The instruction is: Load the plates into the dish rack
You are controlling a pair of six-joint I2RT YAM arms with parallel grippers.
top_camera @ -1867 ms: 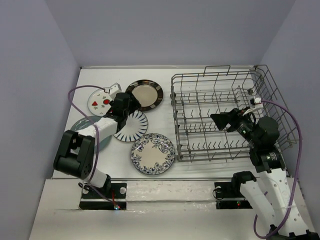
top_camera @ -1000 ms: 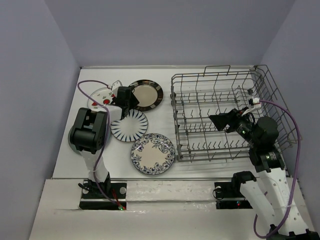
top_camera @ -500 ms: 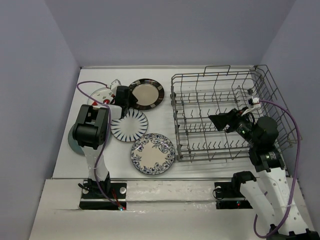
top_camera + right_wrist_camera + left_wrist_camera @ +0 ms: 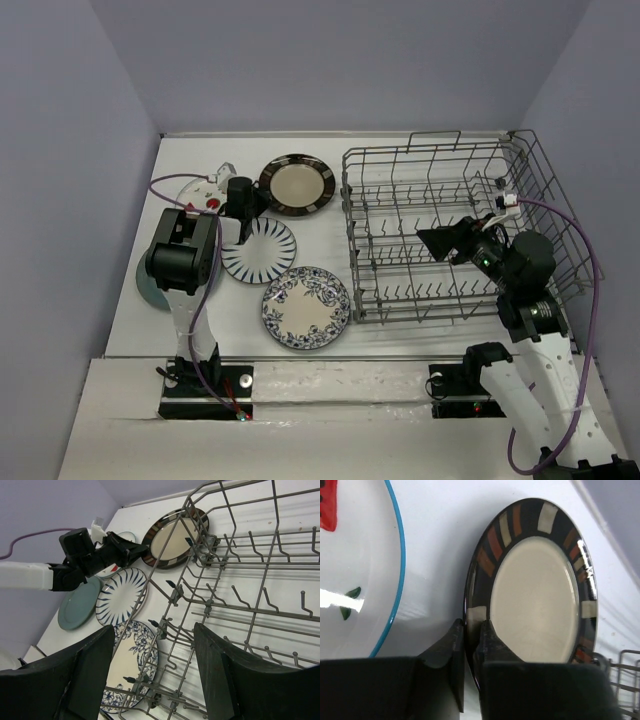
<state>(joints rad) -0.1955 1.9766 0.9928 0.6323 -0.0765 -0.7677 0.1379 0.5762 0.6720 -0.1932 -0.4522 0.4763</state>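
The left gripper [image 4: 469,635] pinched the left edge of the brown-rimmed plate [image 4: 540,600], just left of the dish rack [image 4: 450,230]; the right gripper [image 4: 152,630] hung wide apart over the basket.

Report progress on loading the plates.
Done: nothing; the rack holds no plates. In hand: the left gripper pinches the rim of the brown-rimmed plate. Left: all five plates; the strawberry, striped, floral and teal ones lie on the table. The right gripper hangs open over the rack.
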